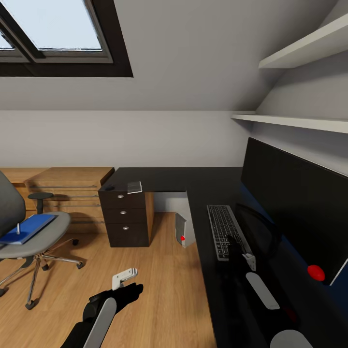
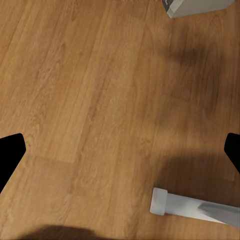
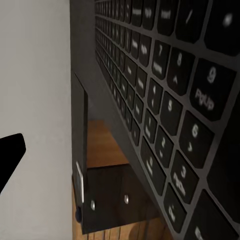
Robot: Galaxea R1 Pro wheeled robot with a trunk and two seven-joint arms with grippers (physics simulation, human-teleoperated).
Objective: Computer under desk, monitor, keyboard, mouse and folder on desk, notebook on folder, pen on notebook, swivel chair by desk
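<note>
— Where was the keyboard (image 1: 224,231) when you looked?

— Flat on the desk (image 1: 169,178), directly beneath my right gripper (image 1: 240,253), which sat at its near end beside the monitor (image 1: 295,193). Whether those fingers were parted or clamped, I couldn't tell.

— And your left gripper (image 1: 126,276)?

— Spread apart and empty over the floor (image 2: 100,100).

— How did you judge the keyboard would handle?

— Light, stiff and thin. I'd have pinched one long edge, since the flat top offered nothing.
</note>
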